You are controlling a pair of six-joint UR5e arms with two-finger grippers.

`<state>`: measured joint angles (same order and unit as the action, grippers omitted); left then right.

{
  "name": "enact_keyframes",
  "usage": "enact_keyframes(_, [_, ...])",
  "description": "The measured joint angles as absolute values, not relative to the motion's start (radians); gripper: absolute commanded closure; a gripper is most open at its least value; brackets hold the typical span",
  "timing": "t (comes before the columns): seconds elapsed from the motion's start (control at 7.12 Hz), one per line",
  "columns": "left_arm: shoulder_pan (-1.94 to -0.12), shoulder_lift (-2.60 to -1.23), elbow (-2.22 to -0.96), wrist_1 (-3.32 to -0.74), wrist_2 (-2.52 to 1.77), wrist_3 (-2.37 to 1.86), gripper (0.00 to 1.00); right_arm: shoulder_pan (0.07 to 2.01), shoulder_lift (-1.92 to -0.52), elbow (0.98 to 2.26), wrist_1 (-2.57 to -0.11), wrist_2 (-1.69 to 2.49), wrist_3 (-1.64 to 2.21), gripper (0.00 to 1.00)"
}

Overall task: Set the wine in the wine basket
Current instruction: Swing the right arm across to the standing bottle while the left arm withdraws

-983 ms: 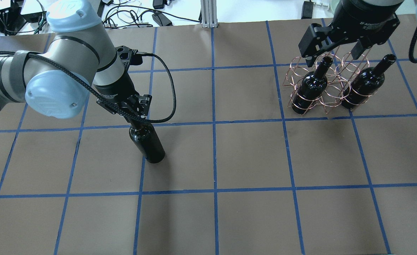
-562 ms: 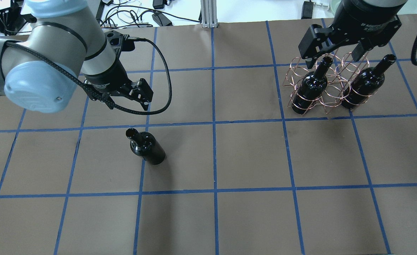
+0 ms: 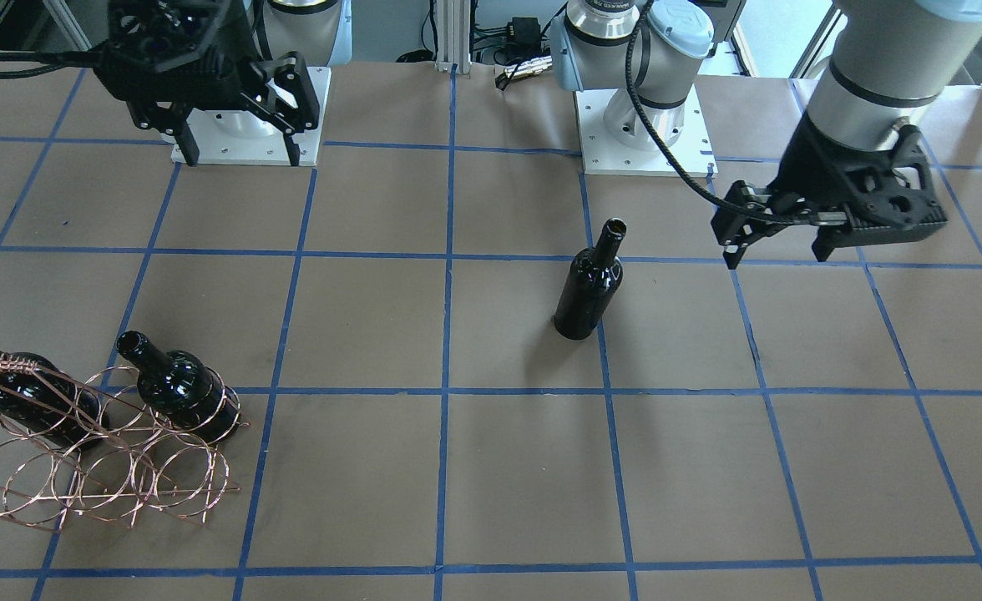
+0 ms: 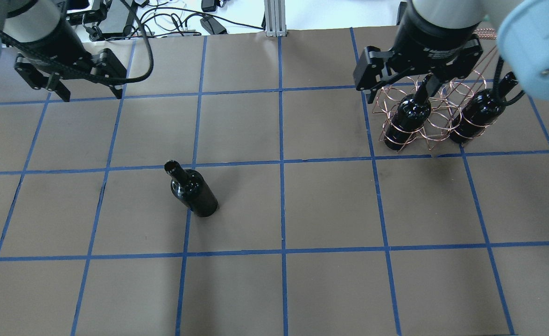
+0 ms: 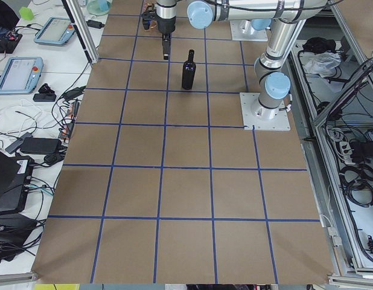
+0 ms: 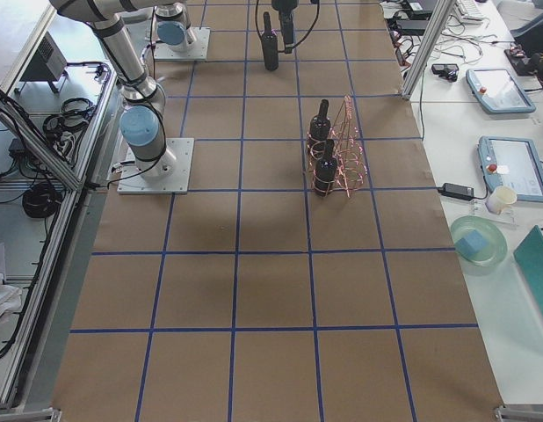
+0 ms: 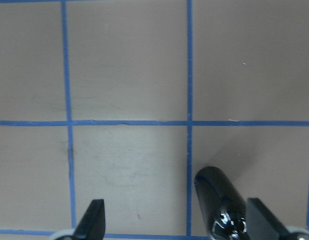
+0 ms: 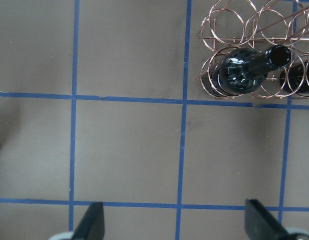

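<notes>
One wine bottle [image 4: 193, 191] stands upright and alone on the brown table, left of centre; it also shows in the front view [image 3: 589, 288] and at the left wrist view's bottom edge [image 7: 222, 207]. My left gripper [image 4: 92, 93] is open and empty, high and far back-left of that bottle. The copper wire wine basket [image 4: 435, 128] stands at the back right and holds two more bottles [image 4: 407, 119] [image 4: 477, 114]. My right gripper [image 4: 398, 86] is open and empty, hovering high over open table, to the front-left of the basket. The right wrist view shows the basket [image 8: 234, 25] at its top right.
The table is brown paper with a blue tape grid [image 4: 281, 163]. Both arm bases [image 3: 641, 125] stand on white plates at the robot's edge. Cables and electronics [image 4: 181, 21] lie beyond the far edge. Open table lies between the free bottle and the basket.
My left gripper has let go of the free bottle's neck and moved up and away to the back-left. My right gripper has shifted left over the table. The bottle stays upright.
</notes>
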<state>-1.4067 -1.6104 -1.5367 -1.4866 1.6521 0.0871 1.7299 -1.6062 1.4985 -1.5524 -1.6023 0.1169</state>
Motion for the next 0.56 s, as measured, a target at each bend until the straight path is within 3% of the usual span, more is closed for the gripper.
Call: enact_keyframes(0.56, [-1.221,-1.612,-1.545,-1.498,1.684,0.258,0.00,1.999,-1.458,1.444,-1.683,-1.620,0.479,0.00])
